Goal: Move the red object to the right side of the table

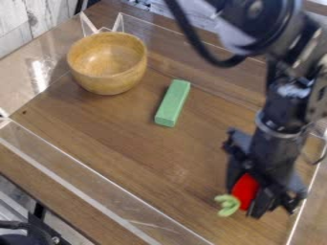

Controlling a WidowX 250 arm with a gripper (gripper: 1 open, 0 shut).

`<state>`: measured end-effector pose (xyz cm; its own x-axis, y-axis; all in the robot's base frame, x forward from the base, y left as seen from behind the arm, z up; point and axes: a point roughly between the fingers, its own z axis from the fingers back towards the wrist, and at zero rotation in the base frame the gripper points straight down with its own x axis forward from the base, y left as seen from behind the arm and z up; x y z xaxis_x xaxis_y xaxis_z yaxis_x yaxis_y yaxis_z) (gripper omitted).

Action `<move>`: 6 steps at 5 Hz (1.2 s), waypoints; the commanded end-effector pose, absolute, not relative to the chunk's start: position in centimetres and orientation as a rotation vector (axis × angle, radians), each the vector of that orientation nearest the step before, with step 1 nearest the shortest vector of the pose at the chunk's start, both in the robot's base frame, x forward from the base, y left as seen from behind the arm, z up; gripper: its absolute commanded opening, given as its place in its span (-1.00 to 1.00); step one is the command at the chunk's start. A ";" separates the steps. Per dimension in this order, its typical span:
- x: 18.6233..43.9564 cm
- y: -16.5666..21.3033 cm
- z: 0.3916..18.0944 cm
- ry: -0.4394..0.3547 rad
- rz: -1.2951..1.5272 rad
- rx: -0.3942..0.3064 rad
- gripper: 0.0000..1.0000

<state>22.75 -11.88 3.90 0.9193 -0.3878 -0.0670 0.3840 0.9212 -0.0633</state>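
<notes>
The pincer (253, 194) points straight down at the near right part of the table (115, 144), low over the wood. Between its dark fingers sits the red object (247, 190), its light green leafy stem (228, 205) sticking out toward the front left at the bottom. The picture is blurred here, so I cannot tell whether the fingers press on the red object or stand spread around it, nor whether the toy rests on the wood or hangs just above it.

Above the pincer the black wrist and forearm (284, 115) rise nearly upright, leaning a little to the right, and the arm then bends back over the top of the picture toward the far side of the table. Dark cables (211, 38) loop across the upper right, near the upper arm.

The red object is close to the clear wall (311, 206) on the right edge and not far from the front edge. A green block (173, 101) lies flat near the middle of the table, well apart from the pincer, its long side running from near left to far right. A wooden bowl (107, 62) stands upright in the far left corner, apart from the block.
</notes>
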 end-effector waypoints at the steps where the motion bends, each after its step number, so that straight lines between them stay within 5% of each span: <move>1: 23.4 -11.3 4.2 0.025 -0.381 -0.032 -1.00; 2: 23.3 -10.5 3.5 0.009 -0.439 -0.026 -1.00; 3: 23.3 -9.9 3.2 -0.010 -0.508 -0.017 1.00; 4: 24.0 -9.3 2.7 -0.022 -0.444 0.001 -1.00; 5: 24.7 -9.0 2.5 -0.024 -0.363 0.022 -1.00; 6: 24.9 -9.8 4.2 -0.040 -0.395 0.035 -1.00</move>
<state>23.90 -9.28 2.48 0.9212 -0.3873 -0.0379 0.3887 0.9206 0.0382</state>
